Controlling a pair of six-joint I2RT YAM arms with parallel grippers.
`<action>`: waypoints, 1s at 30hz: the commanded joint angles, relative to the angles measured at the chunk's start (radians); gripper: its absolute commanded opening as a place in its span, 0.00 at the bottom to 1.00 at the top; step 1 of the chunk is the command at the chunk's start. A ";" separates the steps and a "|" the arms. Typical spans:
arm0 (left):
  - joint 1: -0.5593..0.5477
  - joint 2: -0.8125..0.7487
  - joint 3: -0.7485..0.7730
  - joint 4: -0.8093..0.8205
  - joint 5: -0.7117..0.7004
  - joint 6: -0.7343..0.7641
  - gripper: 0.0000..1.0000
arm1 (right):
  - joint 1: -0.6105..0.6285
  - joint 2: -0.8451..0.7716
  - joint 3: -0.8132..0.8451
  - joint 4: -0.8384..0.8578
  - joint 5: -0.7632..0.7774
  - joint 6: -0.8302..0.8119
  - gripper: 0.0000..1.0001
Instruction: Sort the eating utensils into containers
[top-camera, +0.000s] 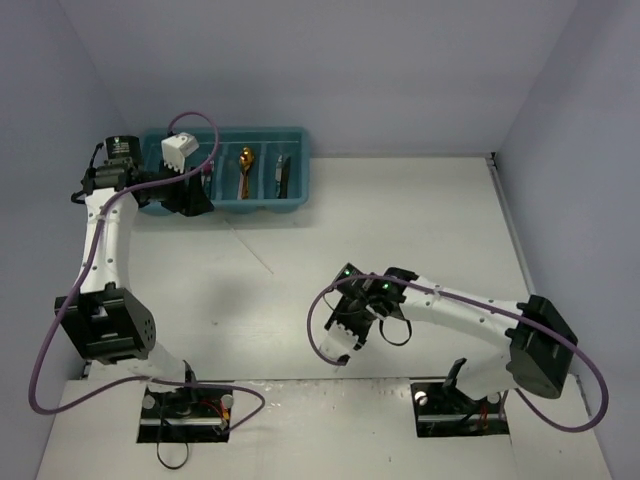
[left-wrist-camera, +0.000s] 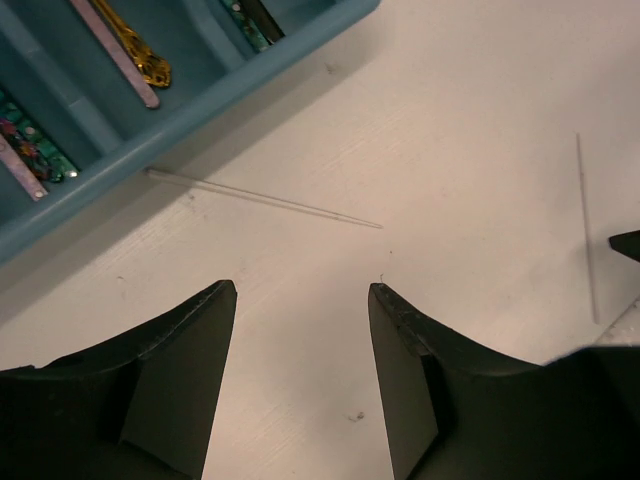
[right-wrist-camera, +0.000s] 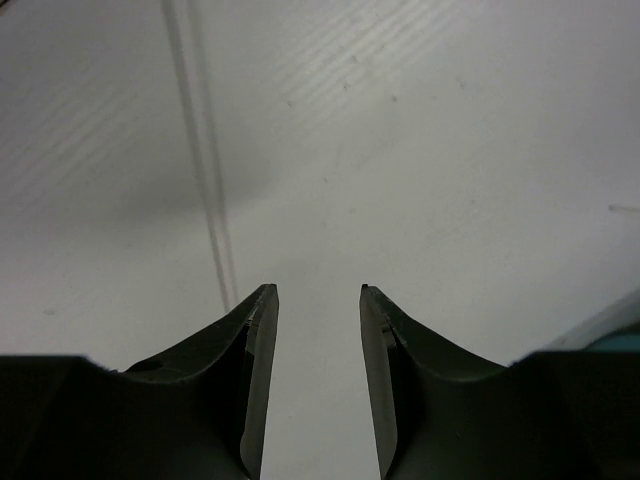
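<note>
Two thin white chopsticks are left on the table: one (left-wrist-camera: 265, 199) just beside the teal cutlery tray (top-camera: 228, 205), another (right-wrist-camera: 205, 190) ahead of the right gripper (right-wrist-camera: 318, 295). Both grippers' jaws are seen spread, empty. So slim a stick could easily be missed or flicked away.

Teal plastic rectangular cutlery tray (left-wrist-camera: 190, 105): smooth, semi-gloss. Gold ornate metal utensil handle (left-wrist-camera: 135, 50) inside: shiny, polished. Thin clear-white chopstick (left-wrist-camera: 265, 200): smooth, slightly glossy. White table (left-wrist-camera: 450, 120): matt w/ faint scuffs. Black gripper fingers (left-wrist-camera: 185, 385): matt plastic.
</note>
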 joint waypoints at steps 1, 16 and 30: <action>-0.010 -0.117 -0.021 0.027 0.111 -0.032 0.53 | 0.030 0.058 0.020 -0.095 -0.037 -0.207 0.35; -0.022 -0.213 -0.192 0.027 0.176 -0.041 0.53 | 0.072 0.305 0.124 -0.331 -0.044 -0.175 0.30; -0.023 -0.215 -0.242 0.025 0.161 -0.034 0.53 | -0.010 0.401 0.147 -0.276 -0.044 -0.113 0.14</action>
